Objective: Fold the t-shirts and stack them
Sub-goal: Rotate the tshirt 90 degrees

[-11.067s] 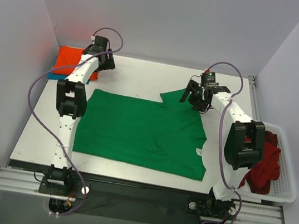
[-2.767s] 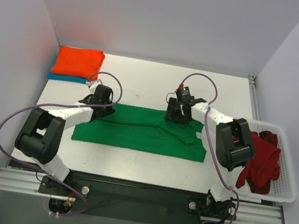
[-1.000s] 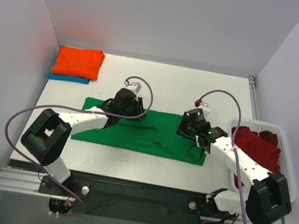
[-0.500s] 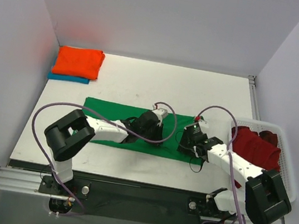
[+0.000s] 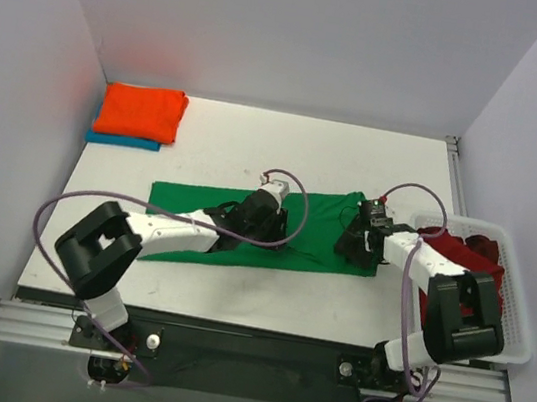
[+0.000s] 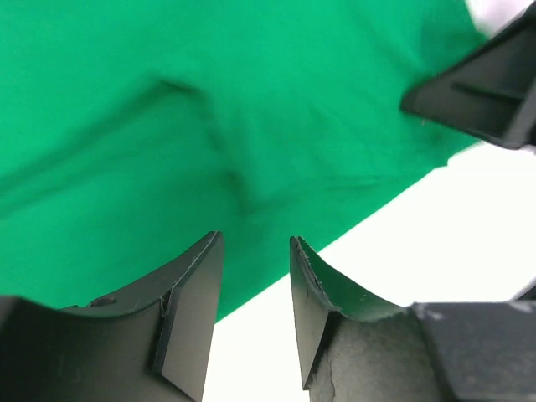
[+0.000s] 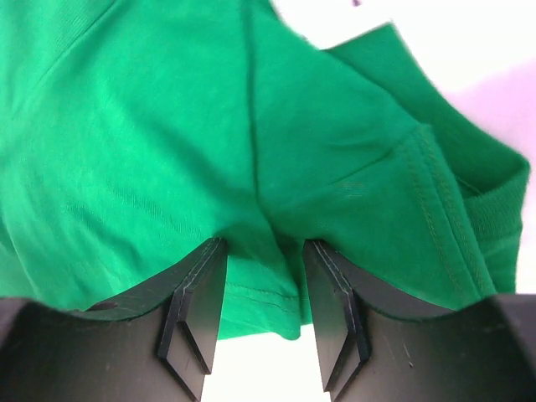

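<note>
Currently the green t-shirt [image 5: 188, 197] lies folded into a band on the worktop [image 5: 286, 153] beside the basket [image 5: 517, 329]; right fingers [image 7: 197, 306] stand apart at its basket-side edge, left fingers [image 6: 188, 306] stand apart over it.

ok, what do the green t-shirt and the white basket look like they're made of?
green t-shirt: soft knit fabric, probably cotton, with a matte finish. It creases and bunches easily, and the right wrist view shows a stitched hem.
basket: looks like rigid white plastic with a smooth finish. It has a moulded rim and a slotted wall that holds its shape.
</note>
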Robot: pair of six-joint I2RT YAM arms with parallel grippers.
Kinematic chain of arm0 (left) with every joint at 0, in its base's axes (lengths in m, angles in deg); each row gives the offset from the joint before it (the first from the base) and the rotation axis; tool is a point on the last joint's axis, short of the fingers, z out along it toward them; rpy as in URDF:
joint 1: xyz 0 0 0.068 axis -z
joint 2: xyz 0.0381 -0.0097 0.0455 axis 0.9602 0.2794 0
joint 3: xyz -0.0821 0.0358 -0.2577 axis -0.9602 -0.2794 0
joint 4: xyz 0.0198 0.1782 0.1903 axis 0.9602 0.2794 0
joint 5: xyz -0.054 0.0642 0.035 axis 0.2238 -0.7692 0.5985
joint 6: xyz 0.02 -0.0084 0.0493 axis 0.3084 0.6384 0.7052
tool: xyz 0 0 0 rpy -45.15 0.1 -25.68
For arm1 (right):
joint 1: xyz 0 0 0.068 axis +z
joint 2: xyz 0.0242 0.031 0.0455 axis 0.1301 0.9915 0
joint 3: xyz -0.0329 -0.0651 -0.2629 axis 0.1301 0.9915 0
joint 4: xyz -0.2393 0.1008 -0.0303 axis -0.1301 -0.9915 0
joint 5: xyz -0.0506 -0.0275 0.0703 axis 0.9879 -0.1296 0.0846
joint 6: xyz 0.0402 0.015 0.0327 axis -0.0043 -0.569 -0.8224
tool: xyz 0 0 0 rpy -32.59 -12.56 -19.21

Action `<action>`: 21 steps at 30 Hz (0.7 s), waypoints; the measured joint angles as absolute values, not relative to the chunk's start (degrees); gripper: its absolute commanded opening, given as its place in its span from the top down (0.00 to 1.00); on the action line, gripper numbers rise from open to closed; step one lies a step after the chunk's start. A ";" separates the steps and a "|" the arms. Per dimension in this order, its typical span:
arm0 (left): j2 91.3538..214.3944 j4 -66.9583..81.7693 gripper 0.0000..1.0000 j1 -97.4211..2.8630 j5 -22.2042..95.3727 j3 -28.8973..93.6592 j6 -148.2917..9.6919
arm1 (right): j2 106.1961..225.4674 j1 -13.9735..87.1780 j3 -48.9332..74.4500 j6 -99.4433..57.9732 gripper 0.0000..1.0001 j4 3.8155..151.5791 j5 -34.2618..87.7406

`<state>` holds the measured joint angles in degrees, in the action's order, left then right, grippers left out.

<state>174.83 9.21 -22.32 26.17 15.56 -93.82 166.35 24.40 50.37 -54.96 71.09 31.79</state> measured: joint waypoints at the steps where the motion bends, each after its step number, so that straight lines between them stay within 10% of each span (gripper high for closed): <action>1: 173.15 10.94 0.52 -23.06 24.09 16.20 -94.28 | 168.85 22.90 47.95 -54.78 0.57 70.48 31.29; 13: 164.49 25.15 0.59 -31.21 5.03 13.38 -98.32 | 208.01 18.22 -4.82 -50.13 0.53 57.01 27.72; 21: 170.20 28.91 0.67 -31.08 3.26 9.51 -99.11 | 208.63 18.72 -8.20 -45.08 0.50 50.81 29.89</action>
<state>170.20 28.91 -31.08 3.26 9.51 -99.11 208.63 18.72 -8.20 -45.08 50.81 29.89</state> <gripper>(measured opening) 0.348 0.491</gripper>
